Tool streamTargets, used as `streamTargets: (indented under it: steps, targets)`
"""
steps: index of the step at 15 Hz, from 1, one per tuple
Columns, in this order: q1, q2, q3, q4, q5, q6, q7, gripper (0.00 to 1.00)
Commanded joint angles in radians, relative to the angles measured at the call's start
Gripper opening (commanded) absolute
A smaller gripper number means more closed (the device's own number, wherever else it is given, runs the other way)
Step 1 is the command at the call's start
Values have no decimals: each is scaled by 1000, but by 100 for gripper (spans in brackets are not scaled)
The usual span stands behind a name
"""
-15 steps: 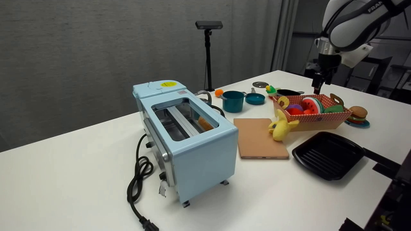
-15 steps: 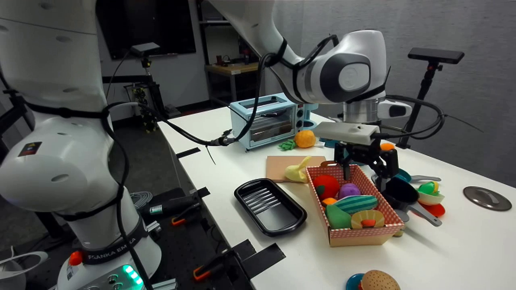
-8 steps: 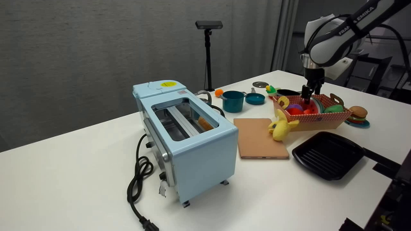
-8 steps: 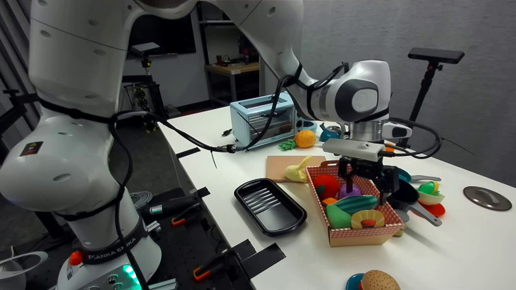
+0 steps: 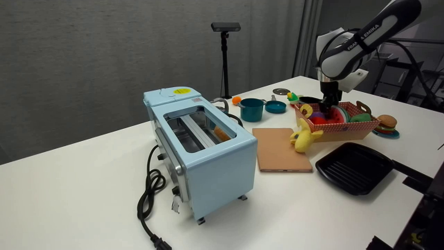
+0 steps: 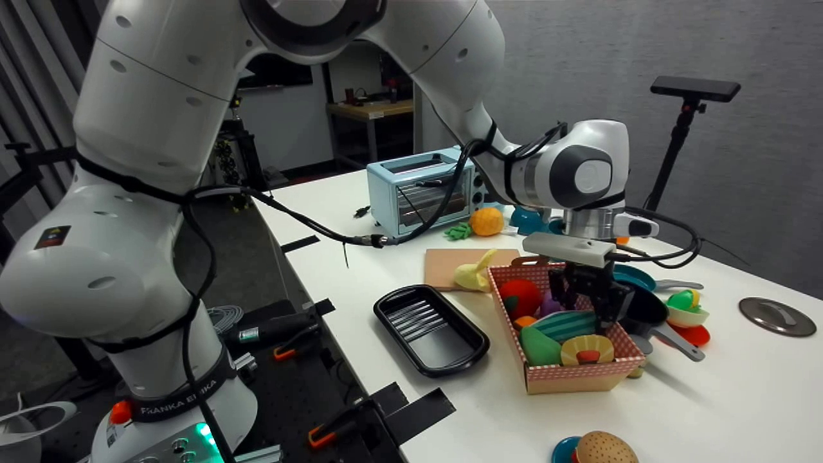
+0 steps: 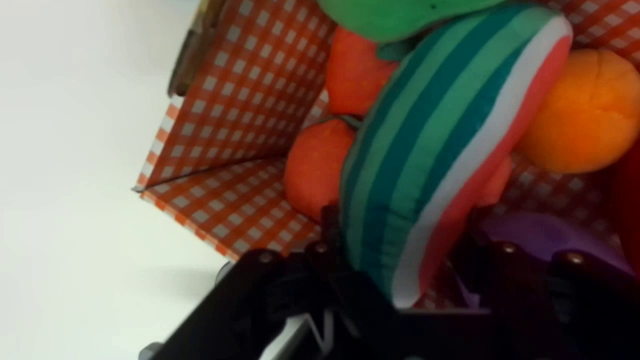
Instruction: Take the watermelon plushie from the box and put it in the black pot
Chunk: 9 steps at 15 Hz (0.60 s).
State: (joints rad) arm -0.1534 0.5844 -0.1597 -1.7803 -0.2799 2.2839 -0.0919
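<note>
The watermelon plushie, a striped green wedge with a red face, lies in the box among other plush food; it shows in both exterior views (image 5: 340,115) (image 6: 564,326) and in the wrist view (image 7: 425,135). The box (image 6: 569,384) is brown outside with a red checked lining (image 7: 235,100). My gripper (image 6: 584,315) is lowered into the box, open, with its fingers on either side of one end of the plushie, as the wrist view (image 7: 397,220) shows. One finger lies against the rind; the other is by the red face, contact unclear. The black pot (image 6: 643,305) stands beside the box.
A tomato (image 6: 521,297), purple plush (image 7: 545,235), orange (image 7: 582,112) and green plush (image 6: 539,347) crowd the box. A black ridged pan (image 6: 432,329), yellow plush (image 6: 472,276) on a tan board (image 6: 440,263), bowl (image 6: 688,316), burger (image 6: 604,449) and blue toaster (image 6: 418,199) stand around.
My gripper has moved down into the box, from above it to around one end of the watermelon plushie. The plushie and the other objects have not visibly moved.
</note>
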Motion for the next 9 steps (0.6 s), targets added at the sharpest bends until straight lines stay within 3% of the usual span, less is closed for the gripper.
streamTargets:
  steps: [1,3,5,9]
  targets:
    - [14,-33,-6,20,26,-74,55,27]
    - [17,-80,-9,-16,29,-80,81,11]
    - [14,-122,-10,-41,34,-85,101,2]
    - [2,-209,-7,-84,63,-106,111,2]
